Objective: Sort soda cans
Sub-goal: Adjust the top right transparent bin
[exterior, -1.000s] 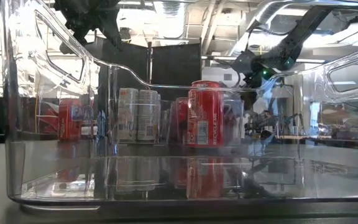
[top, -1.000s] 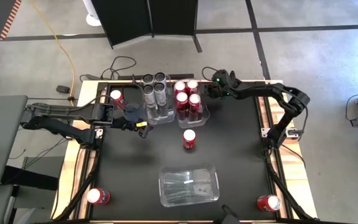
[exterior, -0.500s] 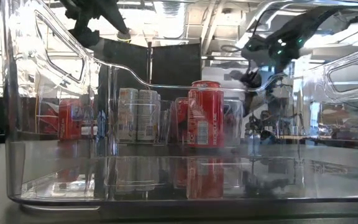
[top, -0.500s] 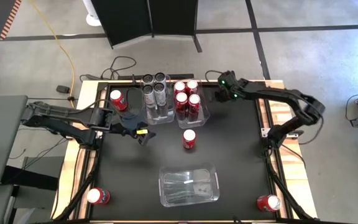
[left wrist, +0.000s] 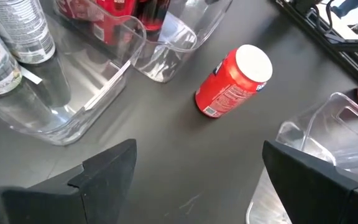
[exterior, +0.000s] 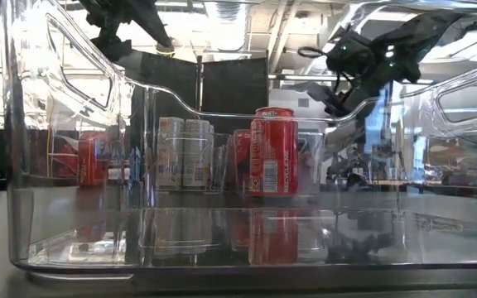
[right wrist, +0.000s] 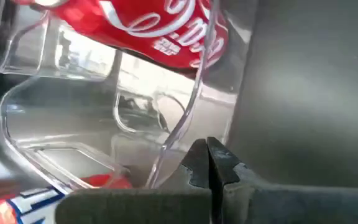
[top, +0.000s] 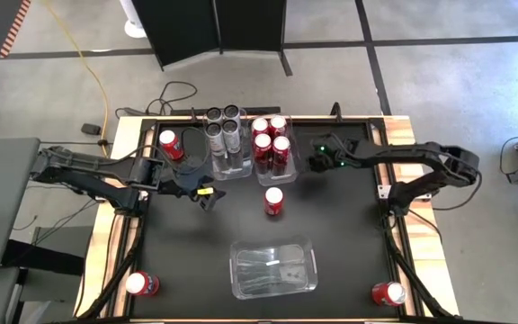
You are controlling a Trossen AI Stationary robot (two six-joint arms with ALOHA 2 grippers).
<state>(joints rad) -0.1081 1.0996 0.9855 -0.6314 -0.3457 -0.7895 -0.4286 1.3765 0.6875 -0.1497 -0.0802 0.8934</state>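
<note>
Your left gripper [top: 207,195] hangs with fingers spread wide, just left of the lone upright red can [top: 274,202] at mid-table. Your right gripper [top: 310,163] sits pinched together, empty, beside the bin of red cans [top: 292,167].

Robotics lab or workshop as we see it, bare concrete floor [top: 439,81], hazard-striped tape [top: 14,27], yellow cable [top: 93,67], black partition [top: 218,27], wood-edged test table [top: 349,234], ceiling ducts [exterior: 247,25].
</note>
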